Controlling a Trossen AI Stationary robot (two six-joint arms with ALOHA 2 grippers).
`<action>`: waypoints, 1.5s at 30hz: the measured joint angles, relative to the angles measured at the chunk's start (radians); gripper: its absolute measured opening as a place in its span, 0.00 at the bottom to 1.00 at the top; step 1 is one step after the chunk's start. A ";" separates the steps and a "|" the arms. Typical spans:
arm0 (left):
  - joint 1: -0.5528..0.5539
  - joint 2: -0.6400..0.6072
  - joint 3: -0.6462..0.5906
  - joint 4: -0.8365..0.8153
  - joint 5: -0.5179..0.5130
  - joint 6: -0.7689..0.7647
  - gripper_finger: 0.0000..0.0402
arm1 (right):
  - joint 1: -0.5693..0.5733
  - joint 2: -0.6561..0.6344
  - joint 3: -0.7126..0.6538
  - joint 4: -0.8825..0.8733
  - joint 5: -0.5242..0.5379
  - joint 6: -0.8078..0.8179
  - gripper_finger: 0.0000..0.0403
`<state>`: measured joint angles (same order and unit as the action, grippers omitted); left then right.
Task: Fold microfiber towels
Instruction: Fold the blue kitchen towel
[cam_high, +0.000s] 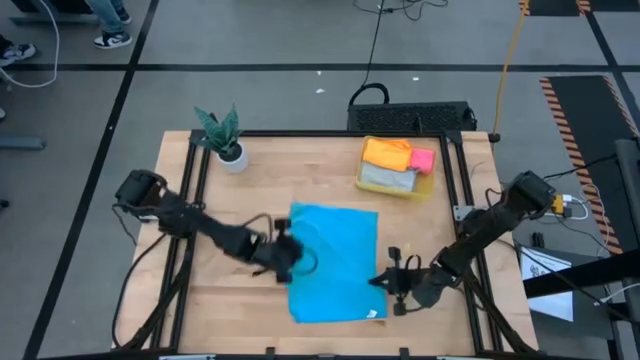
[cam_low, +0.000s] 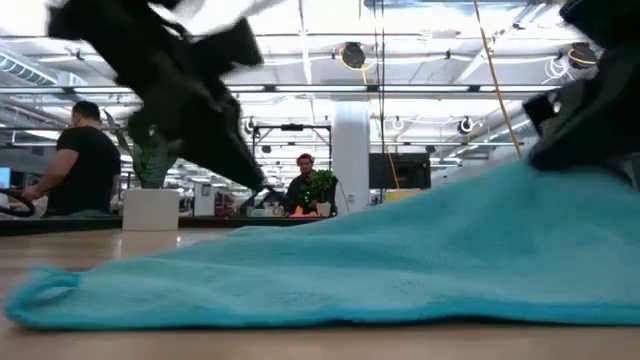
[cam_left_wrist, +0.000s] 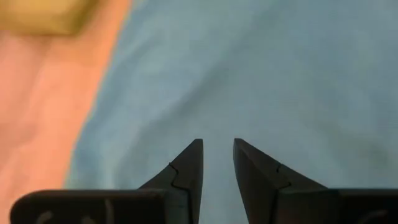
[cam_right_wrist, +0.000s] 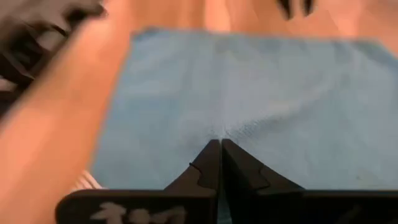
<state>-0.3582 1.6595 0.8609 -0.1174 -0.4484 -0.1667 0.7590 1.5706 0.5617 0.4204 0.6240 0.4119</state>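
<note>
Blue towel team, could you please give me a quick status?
Right gripper shut on blue towel edge. Left gripper open over its opposite edge. Nothing in the way.

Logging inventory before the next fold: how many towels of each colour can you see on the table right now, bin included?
Bright blue microfiber towel, partly lifted off the wooden table: 1
Orange towel, in the translucent yellow plastic bin: 1
Pink towel, in the bin: 1
Pale grey towel, in the bin: 1
Total visible: 4
</note>
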 joint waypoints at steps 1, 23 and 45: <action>-0.040 -0.007 0.001 -0.020 -0.001 0.003 0.23 | 0.005 -0.006 0.000 0.013 0.001 -0.016 0.01; -0.301 0.223 0.040 0.337 0.288 -0.053 0.23 | -0.058 -0.117 -0.090 -0.023 -0.418 0.132 0.40; -0.272 0.222 0.048 0.305 0.395 -0.110 0.23 | -0.629 -0.179 -0.324 -0.002 -0.176 0.100 0.01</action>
<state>-0.6299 1.8812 0.9085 0.1876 -0.0531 -0.2764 0.1296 1.3921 0.2373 0.4179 0.4483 0.5119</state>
